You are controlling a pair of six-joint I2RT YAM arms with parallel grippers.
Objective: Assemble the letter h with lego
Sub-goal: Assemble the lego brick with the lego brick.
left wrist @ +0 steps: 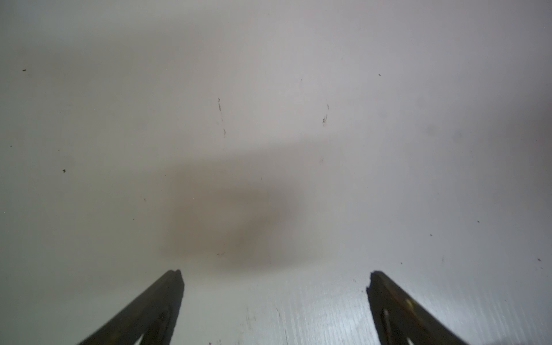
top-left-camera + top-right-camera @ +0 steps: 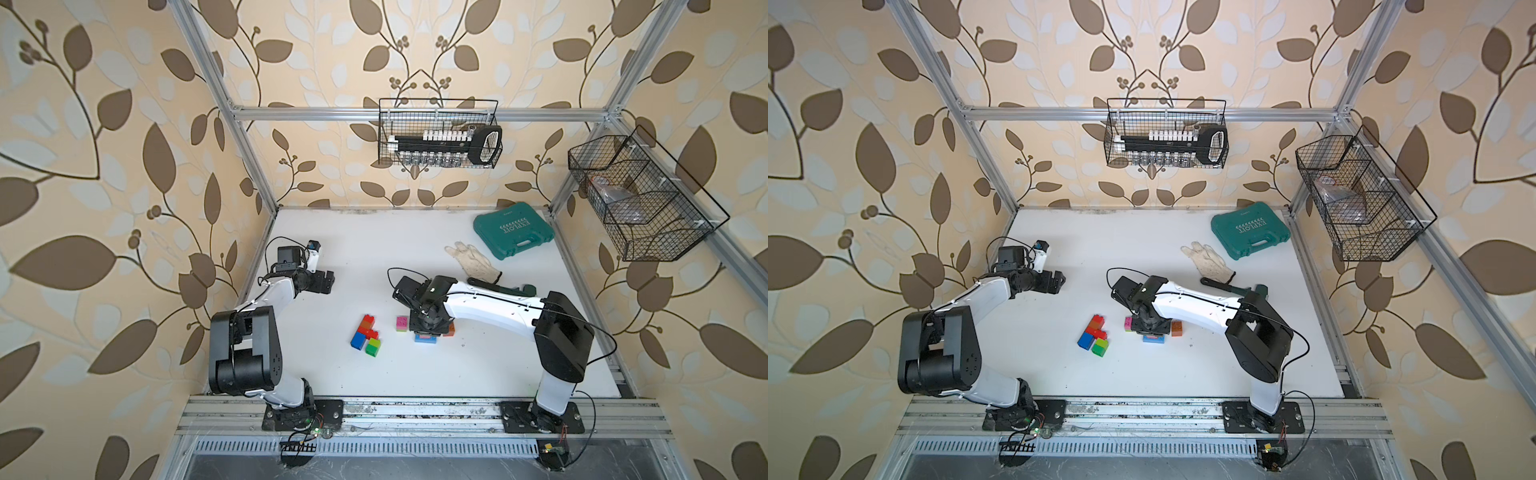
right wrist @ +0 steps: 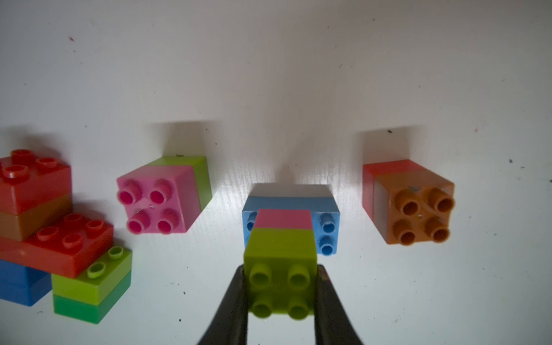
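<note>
We see a white tabletop point(image 2: 415, 257), scuffed and specked with dark crumbs. It sits inside a frame of aluminium rails point(image 2: 374, 113), with beige wallpaper point(image 2: 104, 166) printed in brown leaves on three sides. A teal plastic case point(image 2: 513, 230) lies flat at a far corner of the tabletop, and we place everything from it.

Above the case hang two black wire baskets. The back basket point(image 2: 440, 133) holds a long black tool and rows of small white and metal pieces. The contents of the side basket point(image 2: 640, 199) we cannot make out. A white fabric glove point(image 2: 471, 259) lies just beside the case, on its robot-facing side. Beyond the glove, a dark-handled tool point(image 2: 498, 286) is partly hidden by the right arm.

The lego stands well apart from the case, toward the robot, in a loose row. Nearest the case is an orange-over-red pair point(image 3: 413, 203). Next is a light-blue brick point(image 3: 291, 206) with a pink layer point(image 3: 283, 218) and a lime brick point(image 3: 280, 248) held just above it. Then come a pink-over-lime pair point(image 3: 161, 200) and, farthest, a stepped cluster of red, orange, blue, green and lime bricks point(image 2: 366, 332).

The right gripper point(image 3: 280, 268) reaches down from above and clamps the lime brick, one finger on each side. The left gripper point(image 1: 274, 274) hangs over bare tabletop, well apart from the case and across the table from it. Its fingers are spread wide around nothing.
</note>
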